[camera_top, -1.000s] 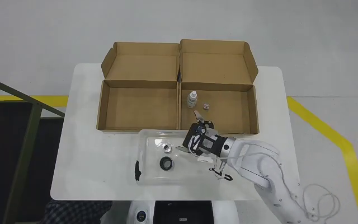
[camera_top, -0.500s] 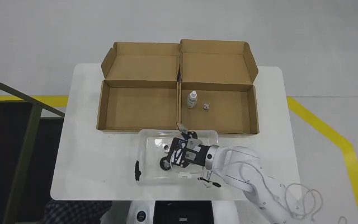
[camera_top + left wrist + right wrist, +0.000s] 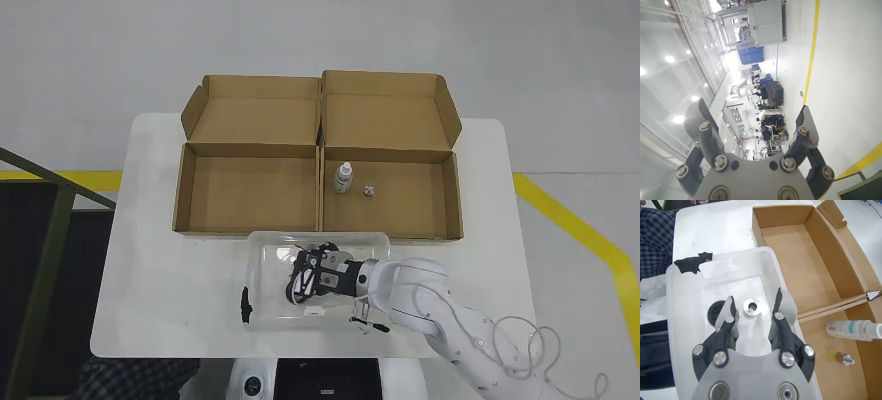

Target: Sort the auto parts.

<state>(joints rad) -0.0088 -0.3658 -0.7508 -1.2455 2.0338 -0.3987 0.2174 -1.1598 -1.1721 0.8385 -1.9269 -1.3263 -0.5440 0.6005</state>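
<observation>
My right gripper [image 3: 755, 300] [image 3: 300, 273] is half open and well above the clear plastic bin [image 3: 677, 313] [image 3: 375, 240] at the table's front. A silver flanged bushing [image 3: 752, 309] lies on the bin floor below the two fingers, touching neither. A black bearing ring [image 3: 713, 313] lies beside it, partly hidden behind one finger [image 3: 728, 308]. In the right cardboard box [image 3: 452, 200] are a small white bottle [image 3: 343, 178] [image 3: 851, 327] and a small yellow and silver part [image 3: 369, 189] [image 3: 840, 358]. My left gripper [image 3: 753, 111] is open with nothing in it, facing out into the room.
The left cardboard box [image 3: 181, 195] [image 3: 810, 266] has nothing in it; both boxes stand just behind the bin with lids folded back. A strip of black tape [image 3: 243, 303] [image 3: 693, 262] sticks to the bin's left rim. Bare white table lies left of the bin.
My right arm has swung left from the right box's front edge to above the bin and now sits over the two metal parts. It has closed about halfway.
</observation>
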